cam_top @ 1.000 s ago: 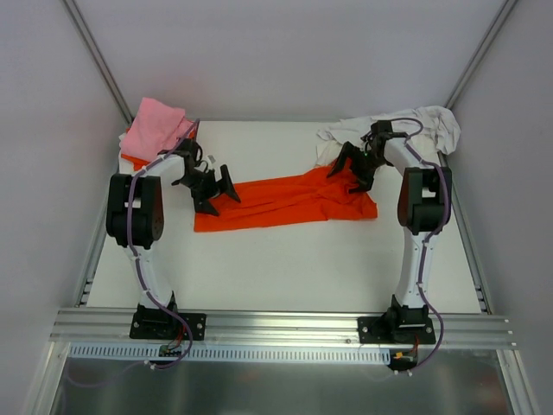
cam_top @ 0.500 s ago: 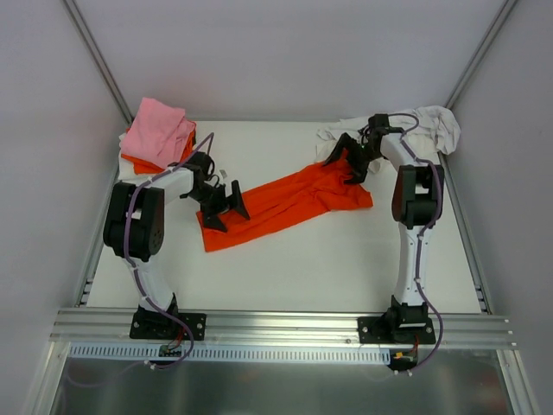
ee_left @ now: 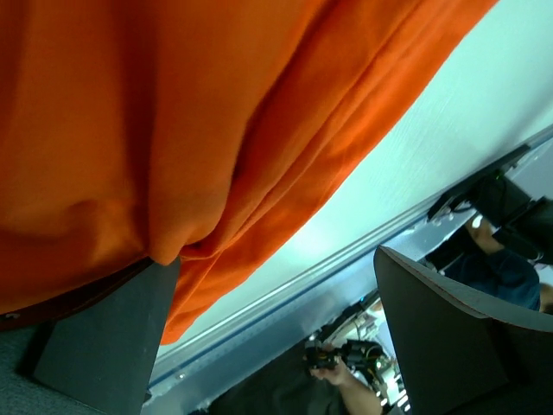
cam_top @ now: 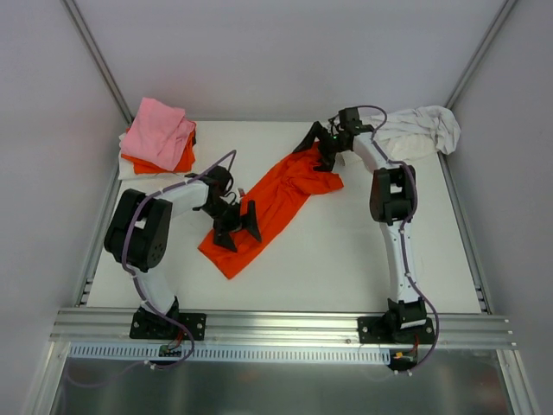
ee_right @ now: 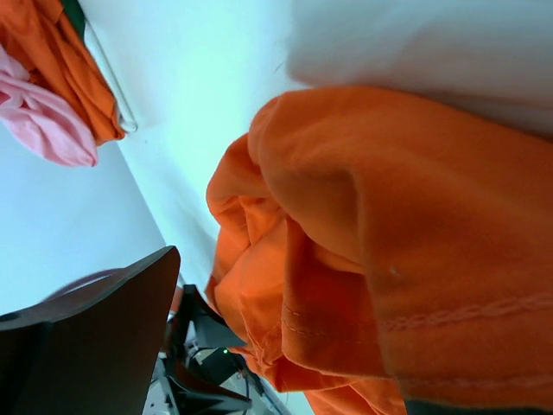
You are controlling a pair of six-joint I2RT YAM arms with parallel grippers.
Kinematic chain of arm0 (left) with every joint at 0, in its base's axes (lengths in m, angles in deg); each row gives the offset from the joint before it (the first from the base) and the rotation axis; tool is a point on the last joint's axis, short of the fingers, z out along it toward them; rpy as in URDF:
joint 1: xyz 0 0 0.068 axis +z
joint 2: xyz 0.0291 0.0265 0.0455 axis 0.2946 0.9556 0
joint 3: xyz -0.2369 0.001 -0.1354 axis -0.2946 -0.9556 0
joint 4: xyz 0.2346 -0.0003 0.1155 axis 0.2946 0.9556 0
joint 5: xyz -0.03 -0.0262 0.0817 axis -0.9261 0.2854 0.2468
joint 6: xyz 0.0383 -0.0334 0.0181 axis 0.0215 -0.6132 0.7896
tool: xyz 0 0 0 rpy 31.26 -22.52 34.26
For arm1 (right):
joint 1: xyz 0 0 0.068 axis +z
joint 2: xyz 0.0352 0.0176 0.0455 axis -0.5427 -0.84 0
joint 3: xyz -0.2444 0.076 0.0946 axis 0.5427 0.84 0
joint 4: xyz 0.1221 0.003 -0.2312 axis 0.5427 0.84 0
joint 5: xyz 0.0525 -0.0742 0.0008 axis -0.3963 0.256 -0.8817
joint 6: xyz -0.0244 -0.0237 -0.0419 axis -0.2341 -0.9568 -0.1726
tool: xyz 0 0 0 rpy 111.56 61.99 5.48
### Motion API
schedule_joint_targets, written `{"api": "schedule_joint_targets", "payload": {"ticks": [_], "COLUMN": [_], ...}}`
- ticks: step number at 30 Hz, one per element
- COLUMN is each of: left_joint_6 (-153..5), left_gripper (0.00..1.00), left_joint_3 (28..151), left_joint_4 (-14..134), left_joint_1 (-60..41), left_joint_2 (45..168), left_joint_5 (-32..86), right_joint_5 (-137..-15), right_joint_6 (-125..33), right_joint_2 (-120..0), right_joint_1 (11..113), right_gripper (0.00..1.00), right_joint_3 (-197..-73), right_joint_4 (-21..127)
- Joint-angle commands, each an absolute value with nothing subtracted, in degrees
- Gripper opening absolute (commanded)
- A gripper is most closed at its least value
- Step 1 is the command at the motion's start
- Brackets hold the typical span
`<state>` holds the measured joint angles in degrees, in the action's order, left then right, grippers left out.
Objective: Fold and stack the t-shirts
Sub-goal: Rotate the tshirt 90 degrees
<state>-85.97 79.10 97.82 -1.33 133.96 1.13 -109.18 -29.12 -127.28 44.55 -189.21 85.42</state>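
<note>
White table lay flat, silver slotted rail ran along its near edge, pale grey walls stood round it, metal struts rose at the back corners.

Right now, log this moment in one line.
left gripper: open, near end of orange t-shirt | right gripper: open, at its far end | pink t-shirt: atop far-left pile | white t-shirt: bunched far right

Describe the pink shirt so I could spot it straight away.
On the white table, find the pile in the far left corner. The pink shirt is its top layer, resting on an orange shirt; nothing else here is pink.
</note>
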Motion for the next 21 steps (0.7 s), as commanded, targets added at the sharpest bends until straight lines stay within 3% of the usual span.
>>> {"api": "schedule_joint_targets", "payload": {"ticks": [1, 11, 21], "left_joint_6": [-88.6, -90.2, -87.1], "left_gripper": [0.99, 0.99, 0.99], "left_joint_3": [77.4, 80.8, 87.4], "left_joint_4": [100.1, 103.7, 104.8], "left_joint_1": [-4.6, -17.4, -18.6], "left_joint_2": [131.3, 133.9, 128.9], "left_joint_5": [-1.6, -9.4, -12.4], "right_joint_5": [-110.6, -118.5, -117.2], "right_joint_6": [-25.9, -21.4, -26.8], "right_joint_2": [-131.3, -135.2, -127.6], "right_joint_1": [47.2, 49.7, 46.1], "right_gripper": [0.99, 1.0, 0.99], "right_joint_3": [-189.6, -192.7, -194.6], "right_joint_4": [83.0, 78.8, 78.2]}}
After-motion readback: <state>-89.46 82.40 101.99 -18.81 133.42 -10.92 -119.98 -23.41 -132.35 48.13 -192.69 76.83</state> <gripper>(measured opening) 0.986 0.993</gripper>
